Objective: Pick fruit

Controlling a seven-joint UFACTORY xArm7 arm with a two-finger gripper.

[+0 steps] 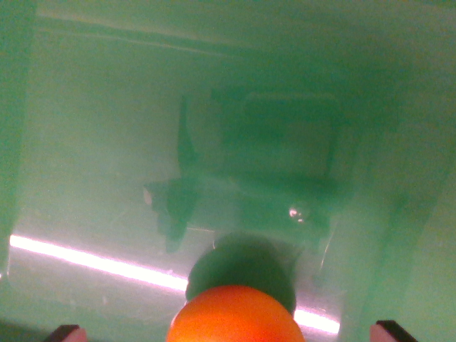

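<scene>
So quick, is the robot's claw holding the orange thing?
Gripper: open. Its fingertips sit far apart at the bottom corners, either side of the orange fruit, not clamping it.

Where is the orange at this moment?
In the wrist view, the orange sits at the bottom centre, between the two fingertips at the lower corners, above the green bin floor.

Orange fruit (237,315) (round, glossy) sits inside a green bin (85,128).
</scene>
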